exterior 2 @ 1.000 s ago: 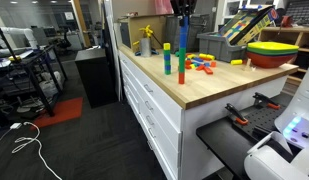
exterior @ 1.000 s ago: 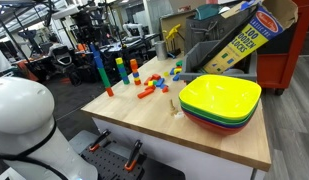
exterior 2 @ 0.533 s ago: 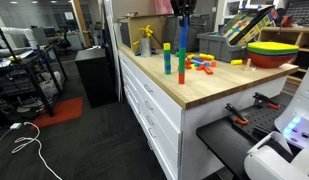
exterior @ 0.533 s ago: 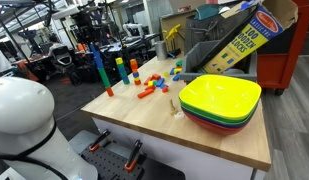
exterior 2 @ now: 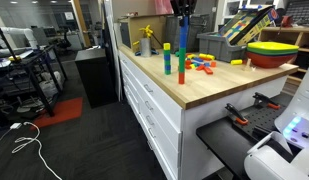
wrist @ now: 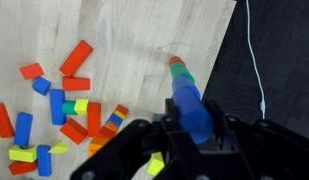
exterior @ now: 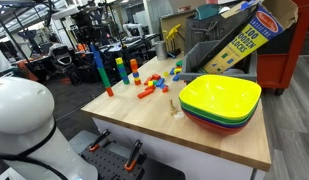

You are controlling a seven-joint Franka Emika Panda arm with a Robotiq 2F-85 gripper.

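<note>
Two exterior views and a wrist view. In an exterior view, the block tower (exterior: 99, 70) stands upright near the table (exterior: 144, 122) edge. In an exterior view, the gripper (exterior 2: 182, 8) hangs over its top, probably to steady so slender a stack. Wrist view: jaws flank the blue top block (wrist: 192, 112); actual clamping cannot be told.

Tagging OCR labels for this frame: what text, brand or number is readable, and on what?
"100 WOODEN BLOCKS", likely, blurred: yellow banner on the tilted cardboard box behind the stacked plastic bowls.
Red oval logo on that box: too small to read.
Coloured wooden blocks in the wrist view: no print visible.
</note>
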